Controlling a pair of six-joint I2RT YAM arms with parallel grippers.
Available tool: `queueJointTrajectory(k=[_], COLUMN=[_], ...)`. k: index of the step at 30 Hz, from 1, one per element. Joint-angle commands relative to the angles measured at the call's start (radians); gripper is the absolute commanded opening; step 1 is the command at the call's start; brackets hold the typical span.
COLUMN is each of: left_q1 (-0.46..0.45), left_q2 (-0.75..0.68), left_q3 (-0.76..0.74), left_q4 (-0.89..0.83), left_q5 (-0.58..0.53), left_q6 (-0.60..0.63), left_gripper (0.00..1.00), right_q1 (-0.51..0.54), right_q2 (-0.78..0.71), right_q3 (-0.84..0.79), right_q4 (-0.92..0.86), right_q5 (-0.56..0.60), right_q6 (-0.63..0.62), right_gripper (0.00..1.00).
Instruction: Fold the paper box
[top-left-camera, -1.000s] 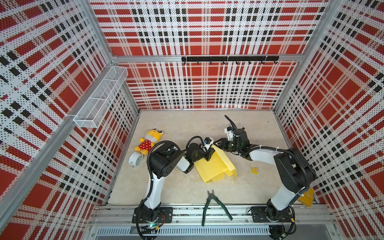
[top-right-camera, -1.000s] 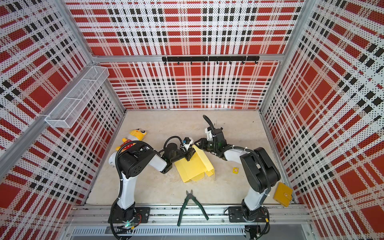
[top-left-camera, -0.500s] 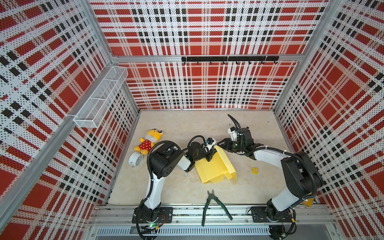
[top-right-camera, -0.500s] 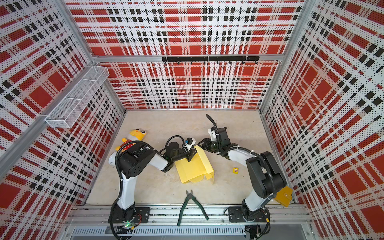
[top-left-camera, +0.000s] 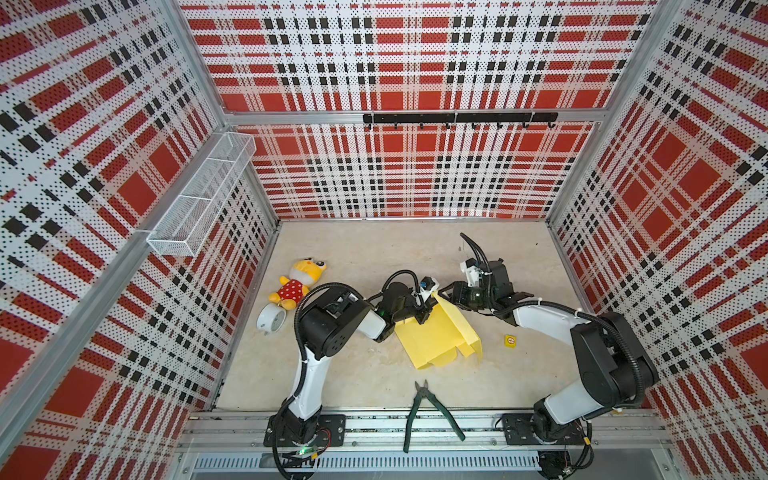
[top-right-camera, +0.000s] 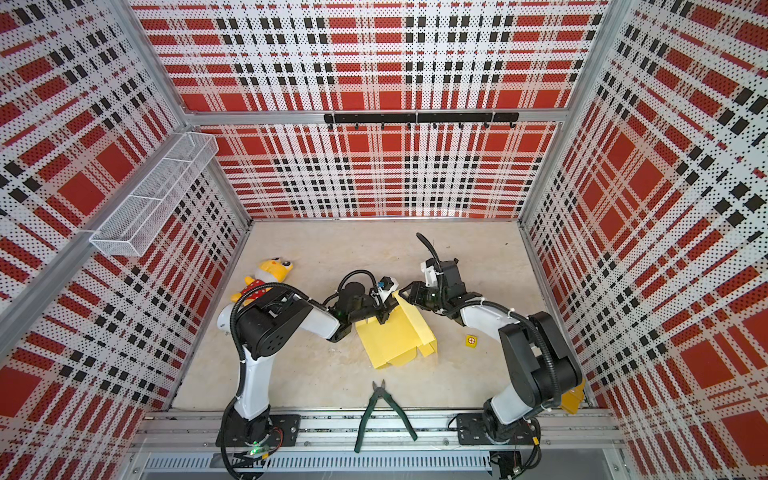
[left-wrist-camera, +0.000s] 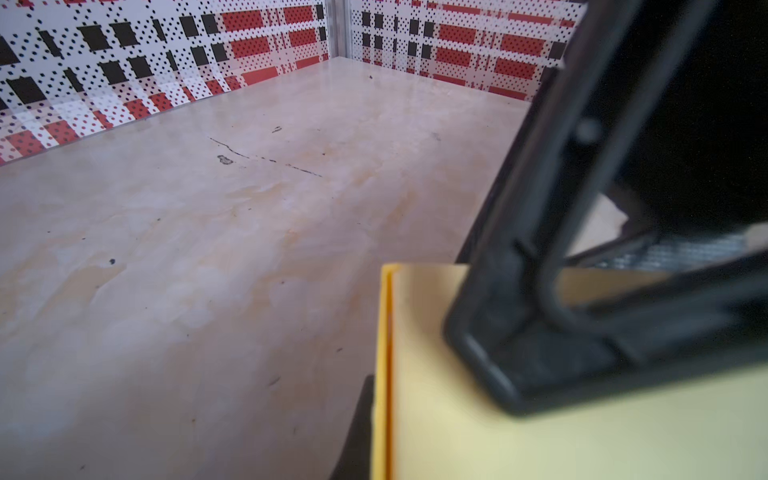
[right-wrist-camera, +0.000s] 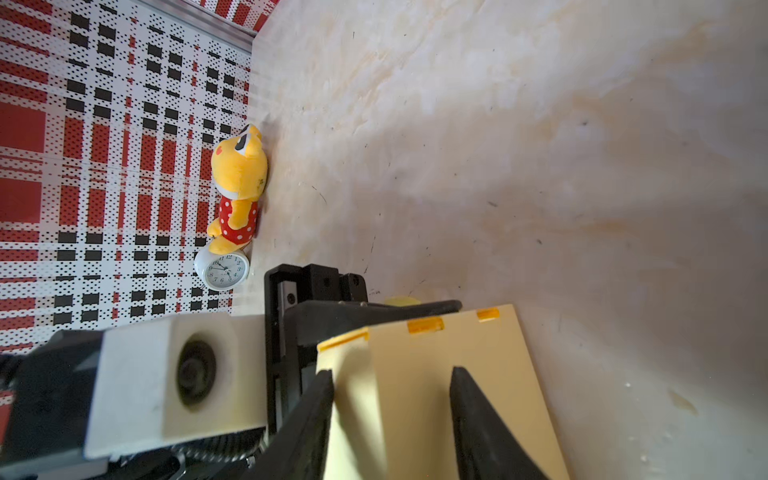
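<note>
The paper box (top-left-camera: 432, 340) lay mid-table, half-formed, one wall raised. Within the last second the left gripper (top-left-camera: 422, 312) had clamped shut on its far edge. Just beyond, the right gripper (top-left-camera: 444, 291) had spread its jaws off the wall, probably a handover.

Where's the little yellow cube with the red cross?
In both top views the cube lies on the table, apart from and just right of the paper box, near the right arm.

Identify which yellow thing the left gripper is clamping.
The paper box, the large pale sheet mid-table; the left gripper pinches its edge. The small cube and plush toy lie apart.
</note>
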Motion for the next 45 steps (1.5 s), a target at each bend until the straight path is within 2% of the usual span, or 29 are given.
queueJointTrajectory(k=[1,8,12,18,20,22,25,31,36,42,45], left_q1=[0.011,0.045,0.058,0.09,0.108,0.119,0.117,0.121,0.124,0.133,0.133], left_q2=[-0.05,-0.087,-0.096,-0.134,-0.127,-0.115,-0.102,-0.097,-0.091,-0.065,-0.056], left_q3=[0.047,0.233,0.303,0.428,0.513,0.605,0.714,0.822,0.911,1.031,1.061], left_q4=[-0.105,-0.48,-0.597,-0.763,-0.871,-1.004,-1.173,-1.36,-1.535,-1.747,-1.869], left_q5=[-0.03,-0.027,-0.009,0.0,0.024,0.056,0.046,0.053,0.045,0.027,0.052], left_q6=[-0.025,-0.016,-0.003,0.097,0.125,0.186,0.304,0.485,0.72,0.896,1.035], left_gripper=[0.0,0.0,0.0,0.0,0.05,0.09,0.1,0.12,0.14,0.14,0.19], right_q1=[-0.007,-0.035,-0.038,-0.038,-0.04,-0.046,-0.065,-0.112,-0.171,-0.249,-0.285], right_q2=[-0.066,-0.263,-0.372,-0.499,-0.528,-0.551,-0.57,-0.579,-0.59,-0.634,-0.689], right_q3=[0.003,0.062,0.087,0.096,0.097,0.082,0.049,0.003,0.005,-0.032,-0.068], right_q4=[-0.041,-0.234,-0.323,-0.417,-0.446,-0.449,-0.423,-0.385,-0.408,-0.395,-0.363], right_q5=[0.039,0.222,0.326,0.407,0.436,0.452,0.444,0.431,0.427,0.4,0.441], right_q6=[-0.052,-0.19,-0.29,-0.381,-0.395,-0.392,-0.37,-0.337,-0.328,-0.326,-0.271], right_gripper=[0.5,0.58,0.6,0.62,0.63,0.65,0.68,0.72,0.8,0.91,1.0])
